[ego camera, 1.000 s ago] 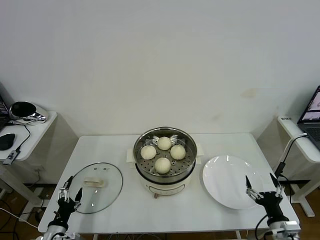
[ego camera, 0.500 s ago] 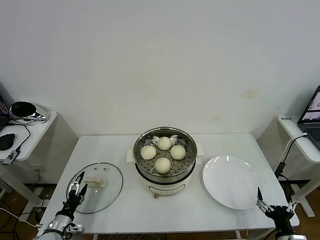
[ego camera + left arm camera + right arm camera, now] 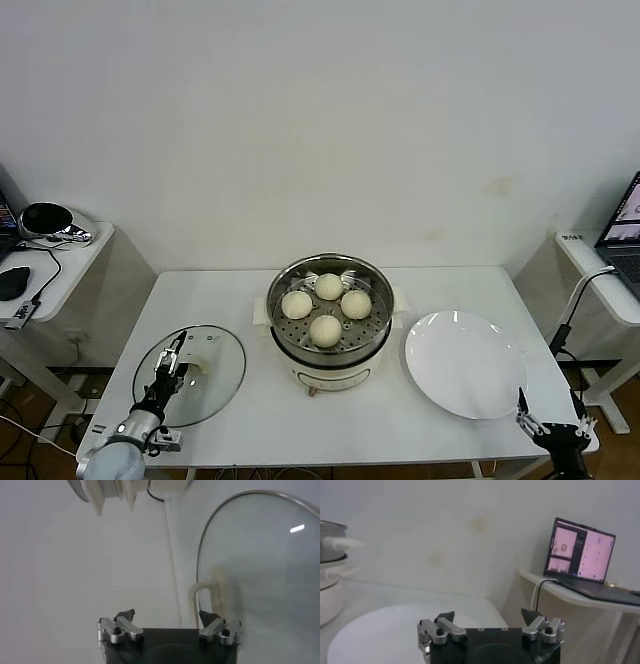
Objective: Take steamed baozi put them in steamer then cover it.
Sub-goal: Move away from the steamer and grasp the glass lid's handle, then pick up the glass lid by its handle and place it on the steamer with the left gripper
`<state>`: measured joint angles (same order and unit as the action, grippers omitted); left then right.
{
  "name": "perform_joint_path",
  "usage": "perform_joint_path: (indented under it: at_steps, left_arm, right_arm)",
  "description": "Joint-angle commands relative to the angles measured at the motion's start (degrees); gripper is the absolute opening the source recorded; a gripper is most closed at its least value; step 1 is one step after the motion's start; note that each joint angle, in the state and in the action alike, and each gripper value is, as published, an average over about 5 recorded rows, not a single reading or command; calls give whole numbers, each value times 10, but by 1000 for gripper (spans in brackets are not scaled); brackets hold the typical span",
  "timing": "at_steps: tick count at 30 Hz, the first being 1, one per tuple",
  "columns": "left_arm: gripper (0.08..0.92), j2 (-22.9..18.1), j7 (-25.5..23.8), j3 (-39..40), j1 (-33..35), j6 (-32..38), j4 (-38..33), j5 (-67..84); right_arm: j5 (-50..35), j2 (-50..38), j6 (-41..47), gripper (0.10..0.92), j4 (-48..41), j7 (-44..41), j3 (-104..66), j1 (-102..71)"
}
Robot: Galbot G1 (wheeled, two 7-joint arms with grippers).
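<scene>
The steel steamer (image 3: 328, 352) stands mid-table on its white base, and several cream-white baozi (image 3: 325, 329) lie on its perforated tray. To its left the glass cover (image 3: 215, 385) lies flat on the table, its cream handle (image 3: 197, 366) facing up. My left gripper (image 3: 172, 352) hovers open over the cover's near-left part, just short of the handle. In the left wrist view that gripper (image 3: 166, 615) is empty, and the cover (image 3: 260, 570) and handle (image 3: 204, 587) lie just ahead of it. My right gripper (image 3: 550, 412) is open and empty at the table's front right corner.
An empty white plate (image 3: 465, 362) lies right of the steamer, and it fills the space ahead of the right gripper (image 3: 487, 615) as the plate (image 3: 395, 630). A side table (image 3: 85, 262) with devices stands at the left. A laptop (image 3: 580, 550) and a cable (image 3: 575, 300) are at the right.
My left gripper has moved forward from the cover's left rim to over the cover, near its handle. My right gripper has drawn back and lower, towards the front right corner.
</scene>
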<state>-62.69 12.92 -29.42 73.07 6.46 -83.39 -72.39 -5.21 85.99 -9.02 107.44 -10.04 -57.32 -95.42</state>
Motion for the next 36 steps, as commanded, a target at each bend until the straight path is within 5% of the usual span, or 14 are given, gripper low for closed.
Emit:
perform_joint_path:
  at_steps: [1, 14, 25, 29, 36]
  left_arm:
    - [809, 2, -1, 16, -37, 0, 40, 0]
    - [463, 7, -3, 19, -25, -8, 41, 41]
    - [158, 25, 29, 17, 40, -103, -61, 82]
    - [132, 30, 26, 3, 82, -167, -158, 98]
    - [132, 47, -49, 1, 103, -329, -299, 162]
  right_arm:
    - [6, 3, -1, 823, -6, 1, -1, -3]
    - [12, 4, -1, 823, -7, 0, 10, -1]
    - [20, 5, -3, 823, -5, -3, 25, -2]
    - [24, 5, -4, 823, -5, -4, 29, -2]
    - [37, 7, -8, 823, -4, -4, 38, -4]
